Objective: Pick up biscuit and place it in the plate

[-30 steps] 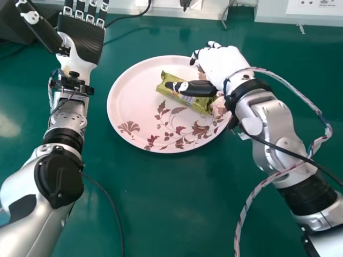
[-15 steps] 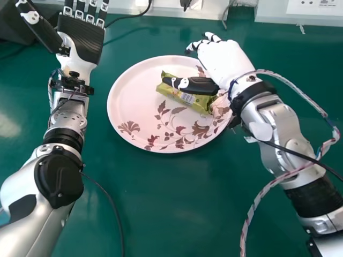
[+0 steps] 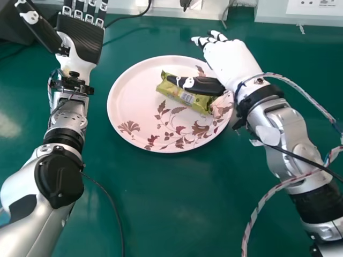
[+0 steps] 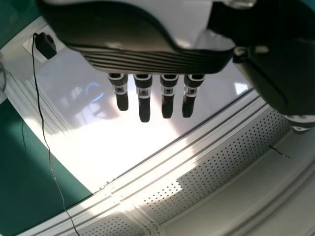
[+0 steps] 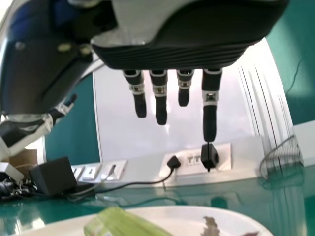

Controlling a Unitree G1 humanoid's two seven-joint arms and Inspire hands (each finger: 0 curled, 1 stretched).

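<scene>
Biscuit: the green packet [image 3: 185, 98] lies inside the plate, a little to the right of its middle and toward its far half, slanting from the upper left down to the right.
Plate: round, pale pink [image 3: 127, 101], with a leafy print that shows mostly across its near and right part; it sits on the green table [image 3: 166, 187].
My right hand: at the plate's right side [image 3: 229, 60], palm and fingers reaching past its far right rim.
Right fingers: straight and released [image 3: 214, 36], clenched on nothing.
Right thumb: stretched out over the plate [image 3: 203, 85], crossing the packet's far side in the head view; whether it touches the wrapper I cannot tell.
Right wrist view: my straight fingers hang well apart from the packet, which lies in the plate.
My left hand: beyond the plate's left side [image 3: 81, 40], palm turned up.
Left fingers: straight and loose, grasping nothing.
Left thumb [image 3: 40, 27]: spread out to the side away from the plate.
Cables: one black [image 3: 112, 206] runs on the table at the plate's near left; a wrapped one [image 3: 257, 206] loops from my right arm, nearer me than the plate and to its right.
Dark box: beyond the plate, far to its left [image 3: 13, 27].
</scene>
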